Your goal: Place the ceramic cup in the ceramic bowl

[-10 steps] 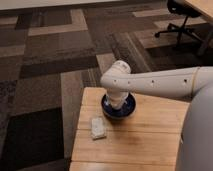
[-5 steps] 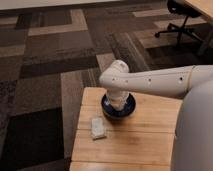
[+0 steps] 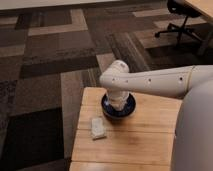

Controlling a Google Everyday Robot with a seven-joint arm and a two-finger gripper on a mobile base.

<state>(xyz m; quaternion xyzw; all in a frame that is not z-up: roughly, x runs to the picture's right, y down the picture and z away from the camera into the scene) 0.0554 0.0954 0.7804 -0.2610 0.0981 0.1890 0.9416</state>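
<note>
Ceramic cup (image 3: 118,103) under gripper (image 3: 118,101), in ceramic bowl (image 3: 118,112)

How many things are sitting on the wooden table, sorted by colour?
Dark blue: 1, the ceramic bowl.
White or whitish: 2, the ceramic cup in the bowl, and the flat block on the table.
Total: 3.
The gripper is down at the cup over the bowl.

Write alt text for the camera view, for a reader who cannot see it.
A white robot arm reaches in from the right, its gripper lowered over a dark-blue ceramic bowl near the back of a wooden table. A flat whitish block lies on the table left of and in front of the bowl; patterned carpet and an office chair lie beyond.
</note>
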